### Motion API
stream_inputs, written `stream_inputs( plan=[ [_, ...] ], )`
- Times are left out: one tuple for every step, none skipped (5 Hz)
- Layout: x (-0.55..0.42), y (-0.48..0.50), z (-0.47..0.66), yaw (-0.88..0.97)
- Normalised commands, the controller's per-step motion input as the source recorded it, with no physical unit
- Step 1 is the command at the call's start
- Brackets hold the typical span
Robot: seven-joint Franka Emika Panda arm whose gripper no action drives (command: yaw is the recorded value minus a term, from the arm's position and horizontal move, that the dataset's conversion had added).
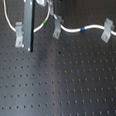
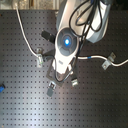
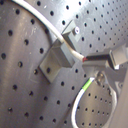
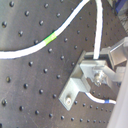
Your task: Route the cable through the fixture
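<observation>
White cable (image 1: 94, 26) threads a fixture clip (image 1: 57, 28) on the perforated table (image 1: 61, 84); jaws' state cannot be told.

We've got the cable (image 3: 50, 29) running through a grey clip (image 3: 59, 56) on the perforated board (image 3: 25, 100).

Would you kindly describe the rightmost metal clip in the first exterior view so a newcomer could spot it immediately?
Start with the dark perforated board and follow the white cable along its far edge in the first exterior view. Three small grey metal clips stand there; the one you want is nearest the first exterior view's right. It alone sits just beyond the cable's blue band.
</observation>
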Motion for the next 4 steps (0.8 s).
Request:
stream_inputs(
  plan=[
    [0.048, -0.016, 0.33, 0.00],
    [0.015, 0.004, 0.46, 0.00],
    [0.022, 0.005, 0.51, -0.01],
    [0.016, 0.018, 0.72, -0.02]
  ],
)
